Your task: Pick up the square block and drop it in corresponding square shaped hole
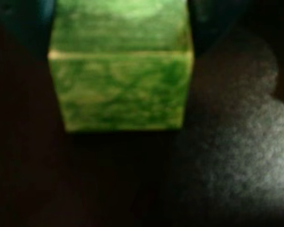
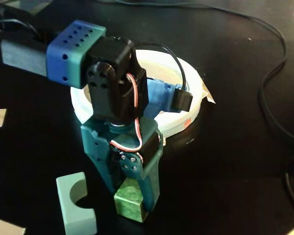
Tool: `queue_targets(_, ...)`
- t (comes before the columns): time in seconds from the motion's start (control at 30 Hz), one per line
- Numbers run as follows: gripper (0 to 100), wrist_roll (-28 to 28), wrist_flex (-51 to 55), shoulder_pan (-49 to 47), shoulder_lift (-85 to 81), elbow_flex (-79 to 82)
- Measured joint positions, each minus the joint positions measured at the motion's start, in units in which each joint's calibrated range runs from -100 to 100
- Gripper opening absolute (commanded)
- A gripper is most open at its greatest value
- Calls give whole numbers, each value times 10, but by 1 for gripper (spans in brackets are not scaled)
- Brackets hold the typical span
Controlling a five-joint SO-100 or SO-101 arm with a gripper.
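Block (image 1: 120, 78): a green cube with a mottled, marbled grain in lighter and darker streaks. The wrist view shows two of its faces meeting at a pale yellowish edge across the upper part of the picture; the picture is blurred, so finer surface detail cannot be read. In the fixed view the block (image 2: 130, 205) sits low near the bottom edge, its top face lighter than its side, resting on or just above the dark bench (image 2: 225, 161); which of the two cannot be told.

End effector (image 2: 129, 196): teal two-finger unit pointing straight down, the fingers closed against opposite sides of the block and holding it. In the wrist view dark finger shapes flank the block's upper corners.

Arm (image 2: 76, 51): enters from the upper left of the fixed view, a blue and teal perforated link leading to a black motor housing, with red and white wires looping down to the teal wrist.

Other items, fixed view: a pale green piece with a half-round notch (image 2: 76, 205), just left of the end effector; a white ring (image 2: 186, 98) behind the arm; black cables (image 2: 274, 78) at right.
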Motion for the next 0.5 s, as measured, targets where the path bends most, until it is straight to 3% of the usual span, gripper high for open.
queue_targets(0.3, 32, -1, 102, -10, -98, 1)
queue_targets(0.5, 32, -37, 136, -94, -220, 0)
